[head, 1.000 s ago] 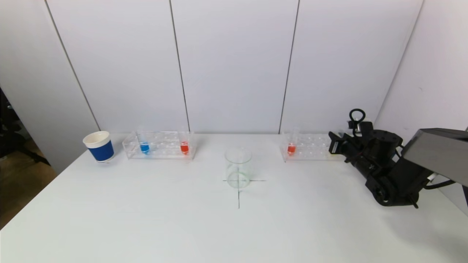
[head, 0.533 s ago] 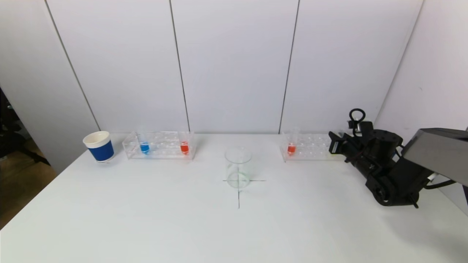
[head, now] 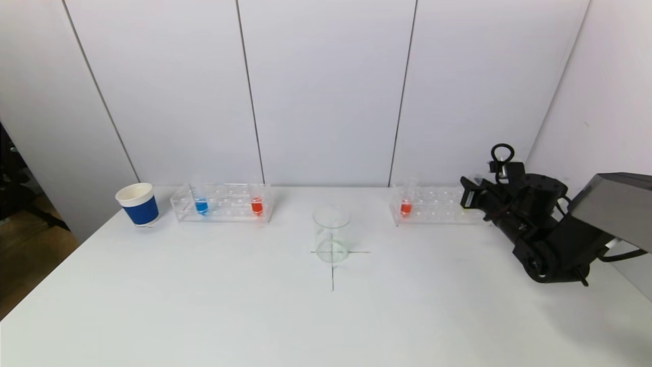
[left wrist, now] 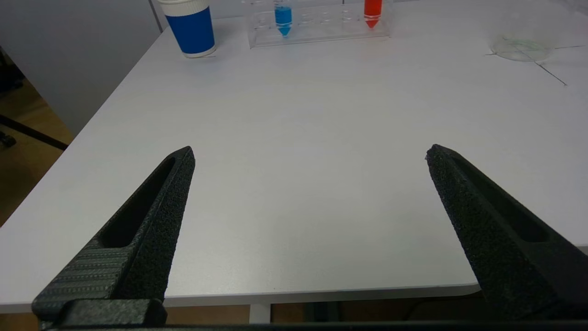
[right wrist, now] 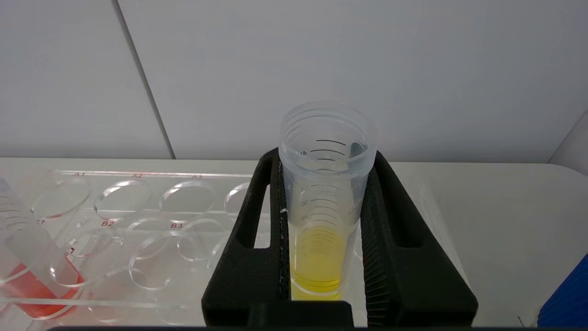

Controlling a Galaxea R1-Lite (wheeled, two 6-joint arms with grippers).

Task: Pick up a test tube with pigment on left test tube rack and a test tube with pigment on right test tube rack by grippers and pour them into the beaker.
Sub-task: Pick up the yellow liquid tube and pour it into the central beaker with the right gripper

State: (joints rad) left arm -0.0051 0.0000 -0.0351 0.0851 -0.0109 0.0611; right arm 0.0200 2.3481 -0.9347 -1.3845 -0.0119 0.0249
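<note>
The clear left test tube rack (head: 222,204) holds a blue-pigment tube (head: 201,205) and a red-pigment tube (head: 256,205). An empty glass beaker (head: 331,233) stands on a cross mark at mid-table. The right test tube rack (head: 433,206) holds a red-pigment tube (head: 406,206) at its left end. My right gripper (head: 471,197) is at that rack's right end, shut on a yellow-pigment test tube (right wrist: 321,230) held upright between the pads (right wrist: 275,220); the tube's bottom is hidden. My left gripper (left wrist: 310,151) hangs open over the table's near left edge, out of the head view.
A blue paper cup (head: 137,204) with a white rim stands left of the left rack. White wall panels rise right behind both racks, and a side wall is close on the right. Several rack holes (right wrist: 124,197) beside the held tube are empty.
My right gripper has risen a little with the yellow tube in it. The racks, beaker and cup have not moved.
</note>
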